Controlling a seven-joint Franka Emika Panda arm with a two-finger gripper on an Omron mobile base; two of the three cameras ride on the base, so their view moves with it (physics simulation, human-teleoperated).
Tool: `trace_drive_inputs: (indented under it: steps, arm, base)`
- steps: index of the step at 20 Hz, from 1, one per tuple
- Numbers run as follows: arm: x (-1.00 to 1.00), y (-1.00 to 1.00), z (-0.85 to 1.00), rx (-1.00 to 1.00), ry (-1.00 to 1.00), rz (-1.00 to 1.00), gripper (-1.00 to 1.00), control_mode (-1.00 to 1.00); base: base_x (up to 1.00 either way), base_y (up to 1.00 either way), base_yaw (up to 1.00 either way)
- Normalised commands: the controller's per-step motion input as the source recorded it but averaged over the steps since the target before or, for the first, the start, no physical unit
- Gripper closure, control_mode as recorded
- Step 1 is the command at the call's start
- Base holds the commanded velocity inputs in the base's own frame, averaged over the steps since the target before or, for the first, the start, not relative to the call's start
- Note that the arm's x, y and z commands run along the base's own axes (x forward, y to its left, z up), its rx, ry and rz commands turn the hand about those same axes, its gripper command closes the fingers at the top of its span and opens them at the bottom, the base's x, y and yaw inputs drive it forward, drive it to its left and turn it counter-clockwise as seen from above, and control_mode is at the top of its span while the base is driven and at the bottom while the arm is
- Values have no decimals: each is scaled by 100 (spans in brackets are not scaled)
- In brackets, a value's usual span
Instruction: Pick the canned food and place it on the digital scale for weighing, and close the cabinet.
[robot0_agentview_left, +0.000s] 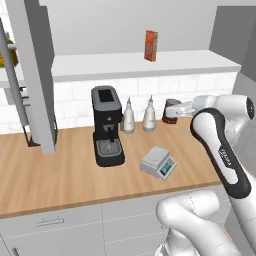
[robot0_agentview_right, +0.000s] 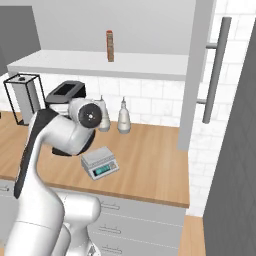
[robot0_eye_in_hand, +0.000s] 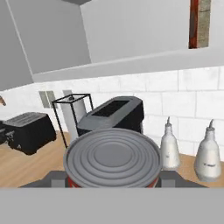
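Canned food (robot0_eye_in_hand: 112, 158) sits clamped in the tool (robot0_agentview_left: 171, 111), carried above the worktop (robot0_agentview_left: 60, 170) toward the digital scale (robot0_agentview_left: 158, 162) for weighing.

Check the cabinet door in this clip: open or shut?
Open. The cabinet door stands swung out over the counter, edge-on in the right base view, its bar handle sticking out to the side.

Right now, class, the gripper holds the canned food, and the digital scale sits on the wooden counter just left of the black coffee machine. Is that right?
Not quite. In the left base view the digital scale lies to the right of the coffee machine, not left. The rest stands: the gripper holds the canned food, and the scale is on the wooden counter.
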Motion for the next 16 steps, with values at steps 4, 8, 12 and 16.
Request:
trace_drive_inputs:
  steps: [4,8,12,16]
  arm:
    - [37,16,-99,-6,9,45,100,-100]
    - [83,1,-92,-6,15,45,100,-100]
    - [73,-6,-84,-4,14,43,100,-100]
    - [44,-10,-61,-5,5,37,100,-100]
  base:
    - [0,0,0]
    - [0,0,0]
    - [0,0,0]
    - [0,0,0]
